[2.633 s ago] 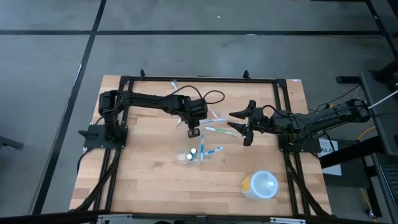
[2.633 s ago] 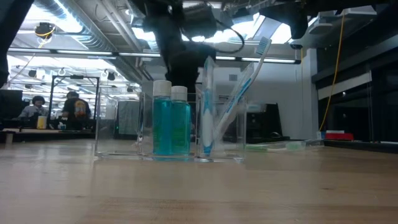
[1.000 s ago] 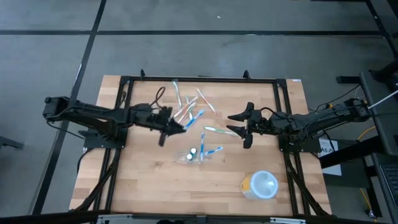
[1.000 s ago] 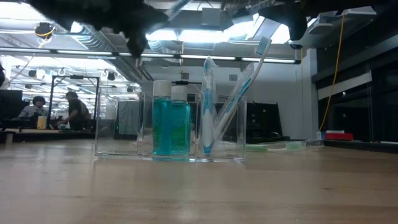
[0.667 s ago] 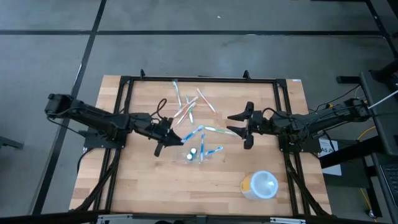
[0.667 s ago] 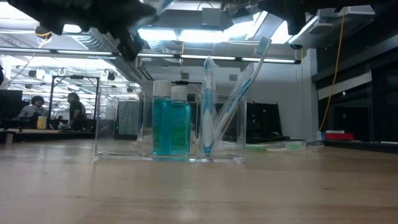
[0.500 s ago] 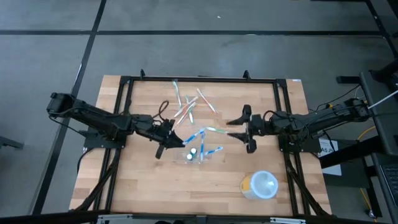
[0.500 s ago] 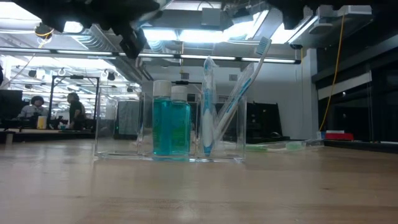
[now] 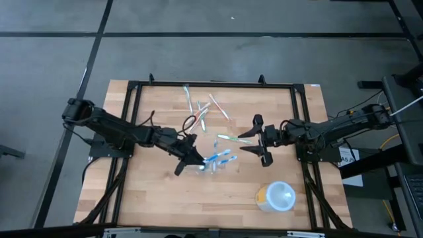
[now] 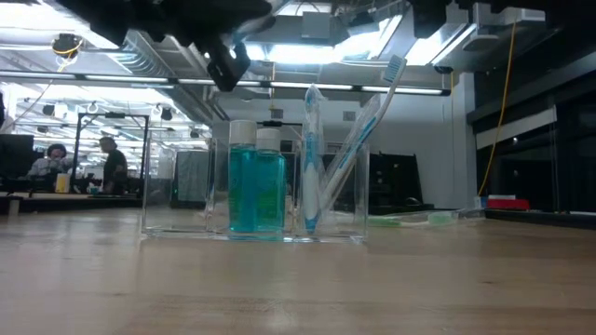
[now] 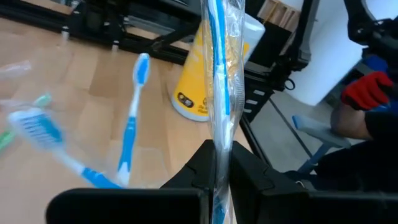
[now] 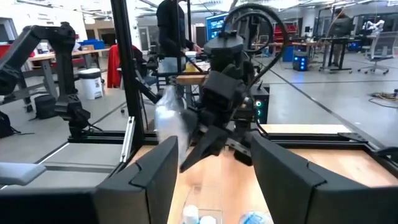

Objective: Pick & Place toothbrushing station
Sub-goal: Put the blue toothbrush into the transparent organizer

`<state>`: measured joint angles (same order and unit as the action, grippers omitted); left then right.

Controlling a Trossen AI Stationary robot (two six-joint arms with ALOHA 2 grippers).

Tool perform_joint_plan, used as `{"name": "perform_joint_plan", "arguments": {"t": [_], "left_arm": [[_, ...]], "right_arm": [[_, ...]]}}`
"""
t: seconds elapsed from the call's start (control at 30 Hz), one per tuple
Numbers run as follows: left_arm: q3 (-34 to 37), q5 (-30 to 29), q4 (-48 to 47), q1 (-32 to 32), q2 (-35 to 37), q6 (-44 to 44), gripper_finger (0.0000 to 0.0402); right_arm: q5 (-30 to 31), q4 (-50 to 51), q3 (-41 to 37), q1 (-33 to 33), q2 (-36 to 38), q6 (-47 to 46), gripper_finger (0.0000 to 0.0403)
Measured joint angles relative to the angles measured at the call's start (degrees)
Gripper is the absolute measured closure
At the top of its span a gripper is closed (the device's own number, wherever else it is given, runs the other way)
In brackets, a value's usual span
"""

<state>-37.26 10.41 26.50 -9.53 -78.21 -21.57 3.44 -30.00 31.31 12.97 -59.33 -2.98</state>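
Note:
The toothbrushing station [image 10: 251, 200] is a clear holder standing on its flat base on the table. It holds two teal bottles and two toothbrushes; it also shows in the high view [image 9: 206, 166]. My left gripper [image 9: 195, 160] is shut on a blue toothbrush in a clear wrapper [image 9: 220, 157], just above the station's left end. It also shows in the left wrist view [image 11: 221, 180]. My right gripper [image 9: 243, 142] is open and empty, to the right of the station; its two fingers frame the right wrist view [image 12: 214, 180]. My left gripper pinches the wrapped toothbrush near one end [image 11: 220, 163] between its two fingers. The fingers come from the table's left, slanting down, and lie along the brush. The rest of the brush [image 11: 221, 74] sticks out past the fingertips toward the table's right, clear of the table.
Several loose wrapped toothbrushes [image 9: 198, 109] lie at the table's far middle, and one more [image 9: 228, 138] lies between the grippers. A round white and yellow container [image 9: 276, 196] stands at the near right. People show in the room behind the table.
My left gripper has gone toward the table's near edge, carrying the wrapped toothbrush from near the loose pile to just above the station. It has stayed shut on the brush. My right gripper has shifted a little toward the near edge.

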Motion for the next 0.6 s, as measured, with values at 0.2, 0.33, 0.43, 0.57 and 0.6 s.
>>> {"name": "perform_joint_plan", "arguments": {"t": [0.2, 0.33, 0.43, 0.57, 0.6], "left_arm": [[-1.42, -0.06, 0.0, -0.18, -1.47, 0.44, 0.0383], [-1.42, -0.45, -0.04, -0.05, -1.53, 0.46, 0.0383], [-1.42, -0.85, 0.56, -0.03, -1.53, 0.46, 0.0383], [-1.42, -1.76, 0.58, -0.03, -1.53, 0.49, 0.0383], [-1.42, -1.79, 0.59, -0.03, -1.53, 0.66, 0.0383]], "right_arm": [[-0.17, -0.04, 0.0, 0.0, 0.0, -0.67, 0.0197], [-1.77, -0.93, 0.0, 0.0, -0.19, -1.07, 0.0197], [-1.9, -0.83, 0.15, 0.0, -0.33, -1.09, 0.0197], [-3.31, -0.8, 1.65, 0.0, -2.15, -1.29, 0.0197], [-3.3, -0.87, 2.22, 0.0, -2.95, -1.29, 0.0197]]}}
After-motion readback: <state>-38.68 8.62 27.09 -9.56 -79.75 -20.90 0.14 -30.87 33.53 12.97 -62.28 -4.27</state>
